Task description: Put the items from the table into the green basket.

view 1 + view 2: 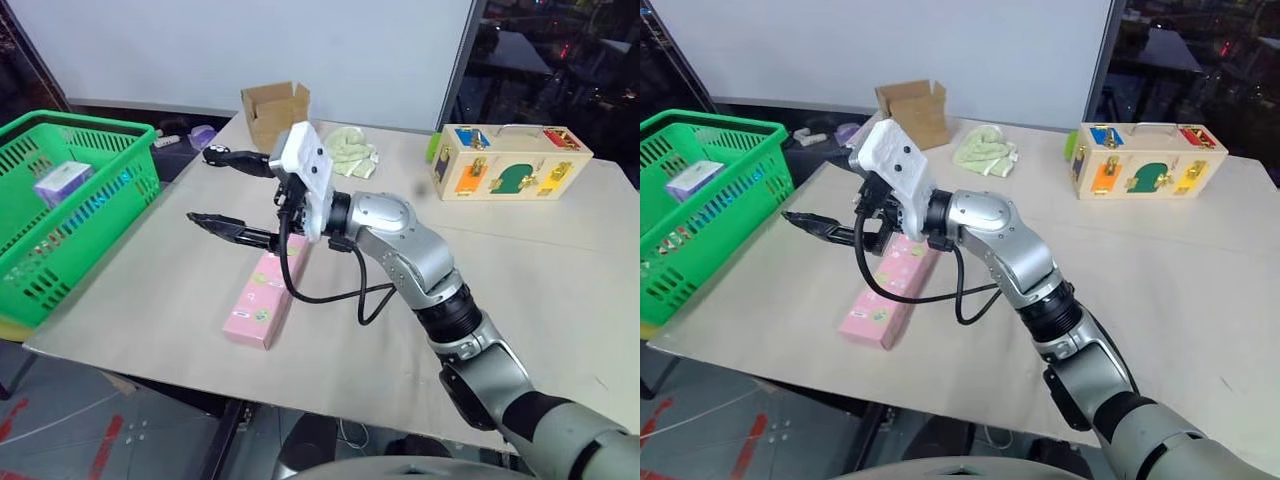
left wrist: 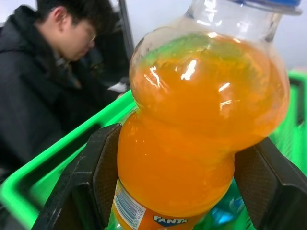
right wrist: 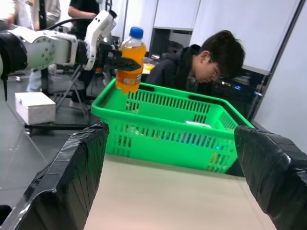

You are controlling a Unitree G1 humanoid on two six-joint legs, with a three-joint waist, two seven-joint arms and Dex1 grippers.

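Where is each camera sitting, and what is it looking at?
Head views: the robot's two eyes, looking down at the beige table, pink carton and open right gripper.
Left wrist view: on the left arm, facing the orange soda bottle clamped in its jaws.
Right wrist view: on the right arm, facing the left gripper.
Shared by all: the green slotted plastic basket.

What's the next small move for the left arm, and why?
Probably lower the orange soda bottle into the green basket before opening. The left gripper grips it upright above the basket's rim at one end, so releasing now would drop it from height. The pink carton still lies on the table under the open right gripper.
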